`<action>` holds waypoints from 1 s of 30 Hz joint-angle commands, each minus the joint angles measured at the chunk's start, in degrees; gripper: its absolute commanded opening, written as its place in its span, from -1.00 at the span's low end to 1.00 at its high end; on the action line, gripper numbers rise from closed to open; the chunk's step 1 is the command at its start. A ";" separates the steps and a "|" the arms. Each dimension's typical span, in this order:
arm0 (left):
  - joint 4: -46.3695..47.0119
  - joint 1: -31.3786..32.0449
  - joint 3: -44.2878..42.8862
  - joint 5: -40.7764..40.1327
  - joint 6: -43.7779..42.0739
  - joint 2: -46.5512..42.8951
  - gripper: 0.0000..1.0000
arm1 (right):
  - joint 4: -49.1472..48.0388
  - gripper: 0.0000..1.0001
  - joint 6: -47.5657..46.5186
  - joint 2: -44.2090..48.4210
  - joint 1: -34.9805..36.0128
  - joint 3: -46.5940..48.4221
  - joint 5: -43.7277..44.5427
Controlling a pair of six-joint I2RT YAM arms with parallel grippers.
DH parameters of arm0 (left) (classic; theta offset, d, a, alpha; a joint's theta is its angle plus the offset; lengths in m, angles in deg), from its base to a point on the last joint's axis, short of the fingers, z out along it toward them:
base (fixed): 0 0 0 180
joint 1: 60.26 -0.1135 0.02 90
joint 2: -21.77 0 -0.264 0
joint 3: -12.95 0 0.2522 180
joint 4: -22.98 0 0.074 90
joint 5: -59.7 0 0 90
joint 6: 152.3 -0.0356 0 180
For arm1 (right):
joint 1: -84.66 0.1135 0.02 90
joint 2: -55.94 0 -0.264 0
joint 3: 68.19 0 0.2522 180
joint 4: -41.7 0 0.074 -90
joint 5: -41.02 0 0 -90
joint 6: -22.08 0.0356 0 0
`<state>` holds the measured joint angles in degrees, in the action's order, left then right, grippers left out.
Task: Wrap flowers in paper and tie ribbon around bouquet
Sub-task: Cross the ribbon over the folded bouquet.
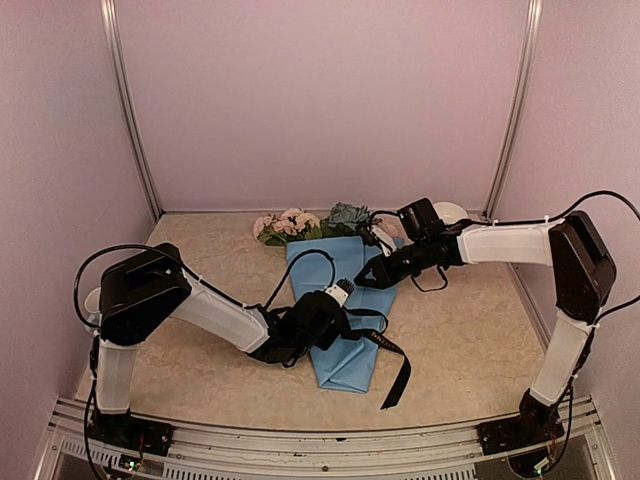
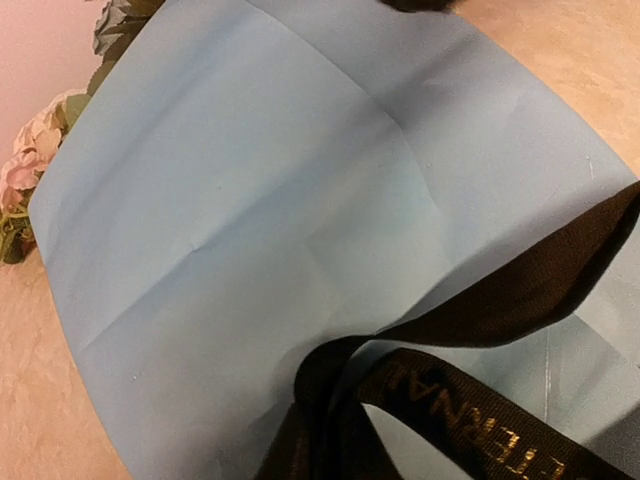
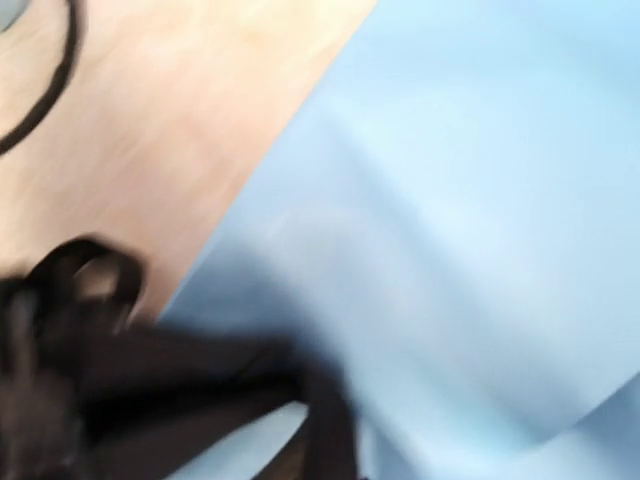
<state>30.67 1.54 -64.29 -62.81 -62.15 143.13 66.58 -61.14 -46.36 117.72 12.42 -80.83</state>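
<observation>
The bouquet lies flat on the table, its light blue paper (image 1: pixel 345 360) rolled into a cone. Pink and blue-grey flowers (image 1: pixel 297 224) stick out at the far end. A black ribbon (image 1: pixel 392 350) crosses the cone's lower part, and one end trails toward the table's front edge. My left gripper (image 1: pixel 335 312) rests on the cone's middle. In the left wrist view the ribbon (image 2: pixel 520 290), lettered in gold, bunches into the jaws over the paper (image 2: pixel 250 200); the fingers are hidden. My right gripper (image 1: pixel 372 275) sits at the cone's right edge. Its blurred view shows ribbon (image 3: pixel 200 385) across paper (image 3: pixel 480 200).
A white round object (image 1: pixel 452 212) stands at the back right by the wall. A thin black cable (image 1: pixel 432 284) hangs in a loop from the right wrist. Pale walls enclose the table on three sides, and a metal rail (image 1: pixel 320 440) runs along the front.
</observation>
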 commanded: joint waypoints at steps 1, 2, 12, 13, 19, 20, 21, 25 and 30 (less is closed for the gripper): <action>0.80 0.24 1.30 1.59 -0.14 -0.54 -0.95 | 5.76 -0.72 -0.44 -7.52 -0.46 8.27 4.20; 1.19 0.39 1.53 1.35 -0.14 -0.66 -1.00 | 5.91 -0.72 -0.60 -8.96 -0.47 9.50 3.33; 5.01 0.95 3.40 1.26 -1.22 -1.87 -1.00 | 8.54 -0.51 -4.10 -18.18 2.00 15.94 -3.19; 5.31 0.91 3.63 1.36 -1.13 -2.02 -1.00 | 8.37 -0.42 -4.00 -18.60 2.01 15.94 -3.53; 8.56 0.84 5.65 3.07 -0.48 -3.31 -1.00 | 8.22 -0.40 -3.96 -21.15 2.67 15.92 -6.55; 8.91 0.84 5.73 2.99 -0.47 -3.37 -1.00 | 8.13 -0.41 -4.05 -21.49 2.77 15.54 -6.81; 9.48 0.86 5.91 3.09 -0.56 -3.48 -1.00 | 7.68 -0.43 -4.06 -21.64 2.81 15.06 -7.72; 11.21 0.66 5.98 3.45 -0.93 -3.70 -1.00 | 5.68 -0.43 -4.06 -21.13 2.80 12.45 -13.17; 11.37 0.34 5.48 3.47 -0.88 -3.33 -1.00 | 1.05 -0.35 -3.07 -17.49 2.71 8.09 -18.30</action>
<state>39.20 2.17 -58.66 -60.21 -62.74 141.49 70.49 -64.68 -66.71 119.71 23.85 -92.20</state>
